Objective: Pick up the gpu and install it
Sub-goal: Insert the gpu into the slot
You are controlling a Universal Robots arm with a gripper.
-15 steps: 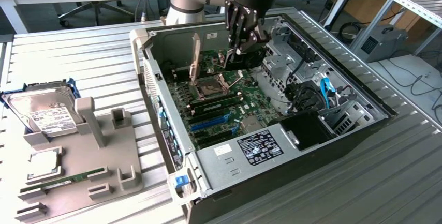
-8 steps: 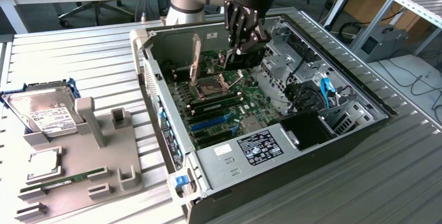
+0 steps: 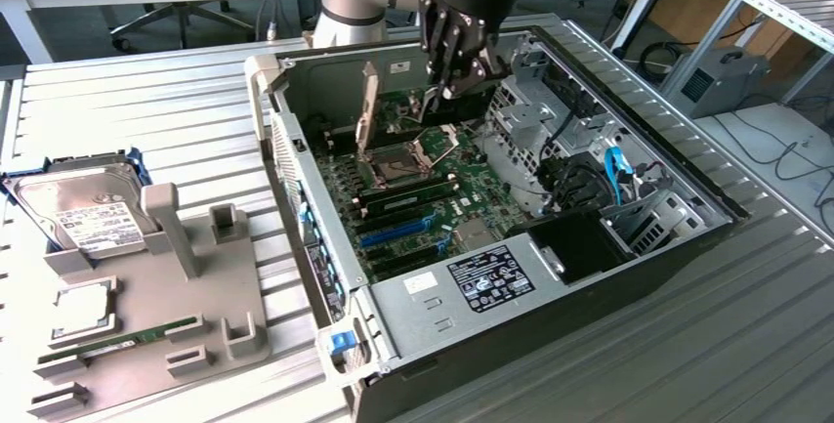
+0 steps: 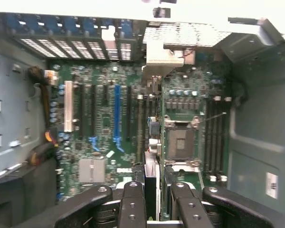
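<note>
Gripper [image 3: 450,76] hung inside the open PC case [image 3: 678,247], over the motherboard [image 3: 443,184], near the case's far end in the exterior view. It was pinching the gpu [image 3: 369,105], fingers [image 4: 133,204] closed on the card's top edge from both sides. The card stood upright on its long edge, thin and flat; seen edge-on from the wrist camera it read as a narrow dark strip [image 4: 152,142] running away from the fingers toward the slotted rear panel [image 4: 85,47]. In the exterior view its silver metal end bracket showed as a pale vertical strip on the exterior view's left of the gripper, with the darker card body between bracket and fingers. The card was held well above the board, lined up between the blue expansion slot [image 4: 117,114] and the CPU socket [image 4: 179,142]; its lower edge touched no slot. White slot [image 4: 68,111] lay further out, well apart from the card. Outside the case, on the exterior view's left, a grey parts holder [image 3: 195,296] carried a hard drive [image 3: 85,213], a CPU [image 3: 81,311] and a RAM stick [image 3: 124,340].
</note>
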